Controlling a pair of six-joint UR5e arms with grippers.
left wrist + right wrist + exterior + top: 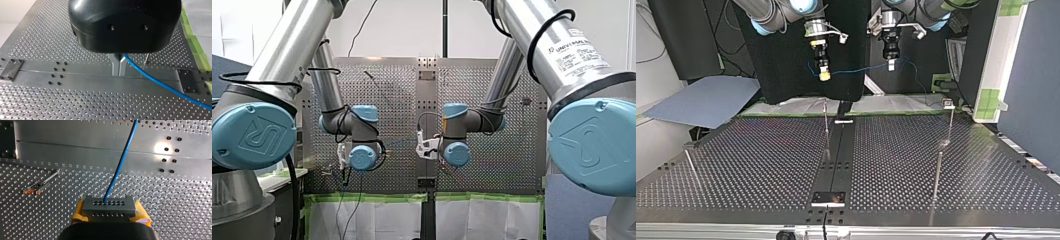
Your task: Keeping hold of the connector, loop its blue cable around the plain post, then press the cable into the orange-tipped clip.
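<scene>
**Cable strung betw. both grippers, above table**

Top view, L to R. At far left you see a thin rod (691,167) standing on the perforated table (761,165).

Next, the right gripper (824,75) hangs above the table's far side. Check the rt wrist view: its yellow pads (78,212) are clamped on the connector (108,206), one pad per side.

The blue cable (861,69) leaves the connector's holed face and runs across, slightly slack, to the left gripper (891,65). A centre rod (826,127) stands below that span, clear of the cable.

In the lt wrist view you find the metal fingers (115,66) pinched narrow on the cable, which trails off past them.

At right stand a post w/ block head (949,104) and a nearer rod (937,172).

The orange-tipped clip (37,186) shows in the rt wrist view, off to one side of the gripper and well apart from the cable.
</scene>
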